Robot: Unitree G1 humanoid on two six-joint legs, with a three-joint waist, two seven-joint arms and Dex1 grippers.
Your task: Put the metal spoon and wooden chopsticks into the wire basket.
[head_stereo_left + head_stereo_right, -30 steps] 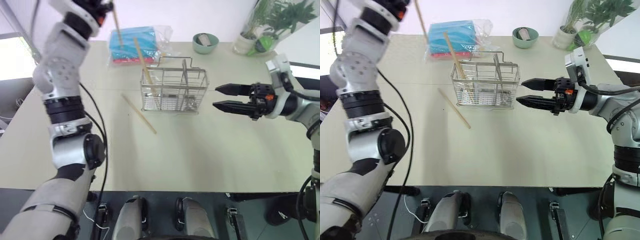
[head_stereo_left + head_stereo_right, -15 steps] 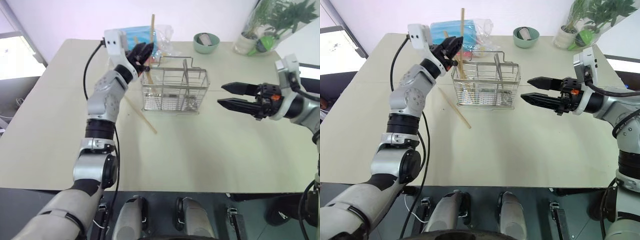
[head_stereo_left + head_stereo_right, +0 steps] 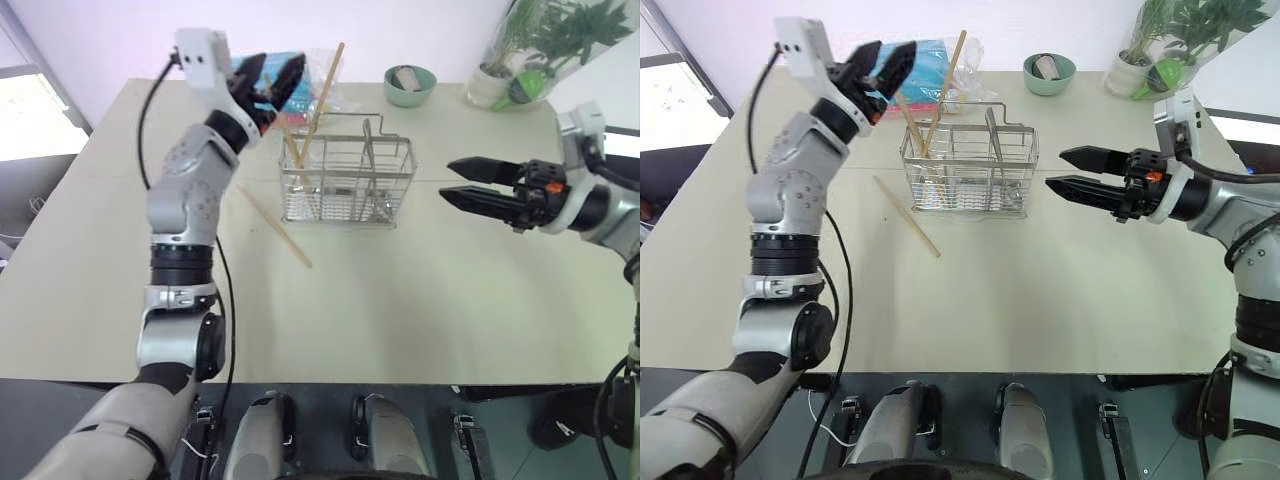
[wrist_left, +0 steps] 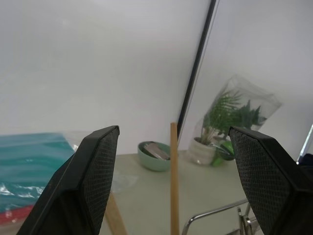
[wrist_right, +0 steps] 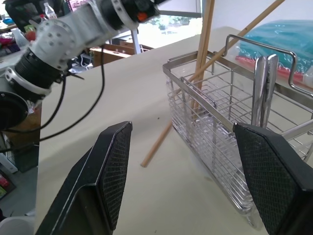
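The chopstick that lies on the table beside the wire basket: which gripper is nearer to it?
Left. The left gripper is open in the air above the basket's left end, up and behind the lying chopstick. The right gripper is open on the basket's far side.

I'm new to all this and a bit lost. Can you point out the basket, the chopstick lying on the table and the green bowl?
basket (image 3: 348, 180): left eye view, front wire wall.
chopstick on the table (image 3: 277, 229): left eye view, middle of the stick.
green bowl (image 3: 410, 90): left eye view, outer side.
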